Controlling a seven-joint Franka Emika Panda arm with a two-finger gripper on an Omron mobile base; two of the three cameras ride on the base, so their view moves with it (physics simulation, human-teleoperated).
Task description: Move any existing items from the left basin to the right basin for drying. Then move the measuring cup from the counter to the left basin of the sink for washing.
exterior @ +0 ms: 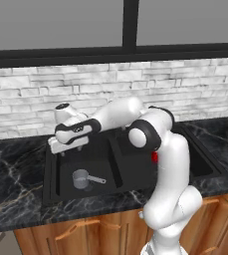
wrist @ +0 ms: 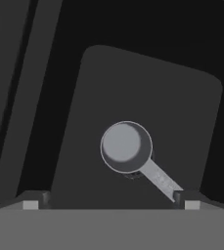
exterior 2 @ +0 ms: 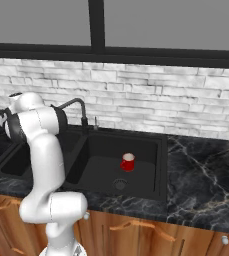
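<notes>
Left base view: small grey metal measuring cup (exterior: 81,179) with long thin handle on floor of narrower black left basin (exterior: 65,191), below two-finger gripper (exterior: 65,150), apart.

Right base view: small red cylindrical cup (exterior 2: 128,162) upright in wider right basin (exterior 2: 146,175).

Hand view: jaws wide apart, empty; handle end just beside one fingertip (wrist: 188,199); handle marks unreadable.

My arm (exterior: 170,164) is smooth, fat and white, made of round tube parts. Black rings sit at my joints, like the big round one at my elbow (exterior: 141,134). My hand (exterior: 70,135) is white with a black band.
</notes>
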